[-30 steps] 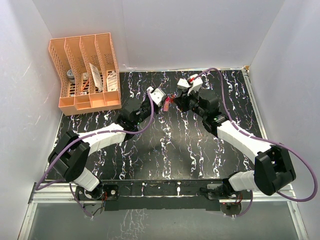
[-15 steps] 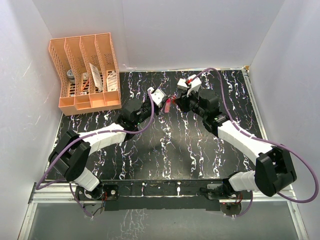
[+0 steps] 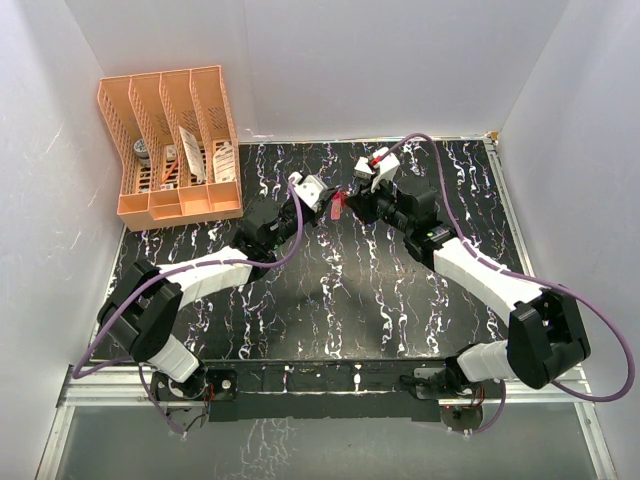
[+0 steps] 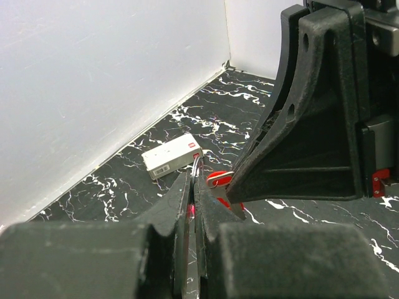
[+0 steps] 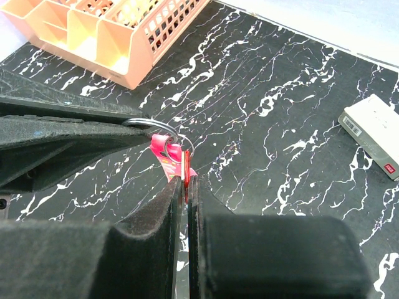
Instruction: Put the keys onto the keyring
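Count on the bench (image 3: 340, 300): two arms (image 3: 210, 272) (image 3: 480, 275), one keyring (image 5: 153, 123) with one pink tag (image 5: 163, 149), one red-headed key (image 5: 186, 163), one white box (image 4: 171, 156), one orange rack (image 3: 170, 205) divided into four slots.

Rack (image 3: 170, 145) back-left of keyring (image 3: 337, 205)

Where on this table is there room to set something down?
Free: the table middle between both forearms, and the back right corner. Crowded: back centre, where left gripper and right gripper meet at the keyring; orange organizer back left.
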Action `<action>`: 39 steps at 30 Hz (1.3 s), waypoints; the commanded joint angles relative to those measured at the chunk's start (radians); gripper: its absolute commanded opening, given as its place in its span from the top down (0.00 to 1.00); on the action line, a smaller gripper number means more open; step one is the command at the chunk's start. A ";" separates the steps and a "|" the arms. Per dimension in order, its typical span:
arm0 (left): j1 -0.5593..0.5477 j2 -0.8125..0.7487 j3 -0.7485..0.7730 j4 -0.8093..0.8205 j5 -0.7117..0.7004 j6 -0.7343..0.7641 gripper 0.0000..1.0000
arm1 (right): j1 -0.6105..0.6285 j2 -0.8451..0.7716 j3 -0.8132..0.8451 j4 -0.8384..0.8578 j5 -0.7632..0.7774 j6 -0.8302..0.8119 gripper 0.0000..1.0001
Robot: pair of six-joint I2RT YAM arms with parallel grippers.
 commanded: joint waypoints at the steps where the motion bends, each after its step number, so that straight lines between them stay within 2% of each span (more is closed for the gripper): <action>1: 0.011 0.006 0.028 0.073 0.013 -0.021 1.00 | -0.001 0.010 0.055 0.022 -0.023 -0.001 1.00; 8: 0.011 0.021 0.039 0.080 0.018 -0.037 1.00 | 0.001 0.019 0.058 0.017 -0.027 -0.004 1.00; 19: 0.013 -0.031 0.087 -0.175 0.021 0.027 1.00 | 0.001 -0.007 0.059 -0.020 0.032 -0.044 1.00; 31: 0.013 -0.010 0.031 -0.134 0.030 -0.014 1.00 | 0.001 -0.044 0.102 -0.077 0.092 -0.126 1.00; 35: 0.013 -0.003 0.019 -0.121 -0.019 -0.031 1.00 | 0.000 -0.052 0.127 -0.101 0.099 -0.175 1.00; 36: 0.014 -0.003 0.015 -0.114 -0.031 -0.037 0.98 | 0.000 -0.052 0.135 -0.108 0.095 -0.183 1.00; 38: 0.015 -0.006 0.000 -0.086 -0.065 -0.043 0.75 | 0.001 -0.044 0.168 -0.139 0.087 -0.198 1.00; 39: 0.015 -0.011 -0.008 -0.078 -0.082 -0.045 0.67 | 0.000 -0.035 0.190 -0.163 0.088 -0.203 1.00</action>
